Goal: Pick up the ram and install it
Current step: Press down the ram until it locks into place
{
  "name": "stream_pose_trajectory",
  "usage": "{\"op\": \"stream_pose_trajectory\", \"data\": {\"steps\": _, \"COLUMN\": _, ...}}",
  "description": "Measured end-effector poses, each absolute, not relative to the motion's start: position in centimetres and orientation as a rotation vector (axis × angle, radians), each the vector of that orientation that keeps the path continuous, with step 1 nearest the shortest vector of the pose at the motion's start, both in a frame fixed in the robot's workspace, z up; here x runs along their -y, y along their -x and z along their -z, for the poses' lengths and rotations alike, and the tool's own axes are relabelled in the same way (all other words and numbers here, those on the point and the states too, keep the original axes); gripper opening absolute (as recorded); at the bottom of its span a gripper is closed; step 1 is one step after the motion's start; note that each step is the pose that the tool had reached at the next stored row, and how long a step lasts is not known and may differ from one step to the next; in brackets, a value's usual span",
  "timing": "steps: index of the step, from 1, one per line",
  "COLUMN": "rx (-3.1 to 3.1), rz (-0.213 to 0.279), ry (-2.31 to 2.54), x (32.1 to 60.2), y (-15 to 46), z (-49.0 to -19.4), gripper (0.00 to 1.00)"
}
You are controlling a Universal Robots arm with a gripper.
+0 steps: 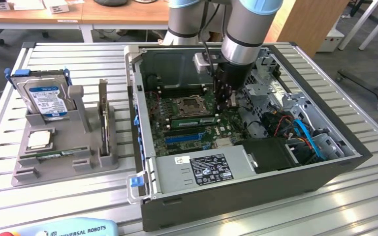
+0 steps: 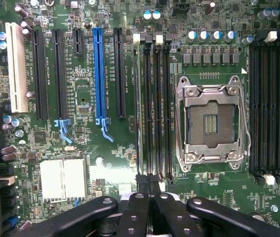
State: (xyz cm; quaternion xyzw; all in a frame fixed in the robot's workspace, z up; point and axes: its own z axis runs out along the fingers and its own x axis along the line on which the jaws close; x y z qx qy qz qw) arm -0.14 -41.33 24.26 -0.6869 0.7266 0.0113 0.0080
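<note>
Green ram [image 2: 141, 106] directly below tool [image 2: 150, 190]

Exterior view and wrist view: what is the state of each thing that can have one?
gripper, shut, over the motherboard
computer case, open, side panel off
processor socket, empty
ram, lying in the grey holder
hard drive, standing upright in the holder

End effector [image 1: 230, 98] hovers inside open computer case [image 1: 320, 169].

Ram [image 1: 190, 118] — in plain view; not arm-blocked
</note>
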Motion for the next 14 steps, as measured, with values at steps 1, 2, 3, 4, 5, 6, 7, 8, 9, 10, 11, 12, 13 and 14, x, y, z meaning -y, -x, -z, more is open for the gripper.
{"op": "stream_pose_trajectory", "data": {"steps": 1, "rx": -2.271, "rz": -0.035, "ry": 2.147, "x": 41.3, "y": 0.3, "z": -24.3, "gripper": 0.1}}
{"op": "stream_pose_trajectory", "data": {"steps": 2, "rx": -2.271, "rz": -0.035, "ry": 2.147, "x": 41.3, "y": 0.6, "z": -24.3, "gripper": 0.1}}
{"op": "stream_pose_trajectory", "data": {"steps": 3, "rx": -2.271, "rz": -0.035, "ry": 2.147, "x": 41.3, "y": 0.9, "z": -24.2, "gripper": 0.1}}
{"op": "stream_pose_trajectory", "data": {"steps": 4, "rx": -2.271, "rz": -0.036, "ry": 2.147, "x": 41.3, "y": 1.2, "z": -24.2, "gripper": 0.1}}
{"op": "stream_pose_trajectory", "data": {"steps": 5, "rx": -2.272, "rz": -0.036, "ry": 2.146, "x": 41.3, "y": 1.6, "z": -24.2, "gripper": 0.1}}
{"op": "stream_pose_trajectory", "data": {"steps": 6, "rx": -2.272, "rz": -0.036, "ry": 2.146, "x": 41.3, "y": 1.9, "z": -24.2, "gripper": 0.1}}
{"op": "stream_pose_trajectory", "data": {"steps": 7, "rx": -2.272, "rz": -0.036, "ry": 2.146, "x": 41.3, "y": 2.2, "z": -24.2, "gripper": 0.1}}
{"op": "stream_pose_trajectory", "data": {"steps": 8, "rx": -2.273, "rz": -0.035, "ry": 2.145, "x": 41.3, "y": 2.5, "z": -24.2, "gripper": 0.1}}
{"op": "stream_pose_trajectory", "data": {"steps": 9, "rx": -2.274, "rz": -0.035, "ry": 2.145, "x": 41.3, "y": 2.8, "z": -24.2, "gripper": 0.1}}
{"op": "stream_pose_trajectory", "data": {"steps": 10, "rx": -2.274, "rz": -0.035, "ry": 2.144, "x": 41.3, "y": 3.1, "z": -24.2, "gripper": 0.1}}
{"op": "stream_pose_trajectory", "data": {"steps": 11, "rx": -2.274, "rz": -0.036, "ry": 2.144, "x": 41.3, "y": 3.4, "z": -24.2, "gripper": 0.1}}
{"op": "stream_pose_trajectory", "data": {"steps": 12, "rx": -2.275, "rz": -0.036, "ry": 2.143, "x": 41.3, "y": 3.7, "z": -24.2, "gripper": 0.1}}
{"op": "stream_pose_trajectory", "data": {"steps": 13, "rx": -2.275, "rz": -0.035, "ry": 2.143, "x": 41.3, "y": 4.0, "z": -24.2, "gripper": 0.1}}
{"op": "stream_pose_trajectory", "data": {"steps": 14, "rx": -2.276, "rz": -0.035, "ry": 2.142, "x": 41.3, "y": 4.3, "z": -24.2, "gripper": 0.1}}
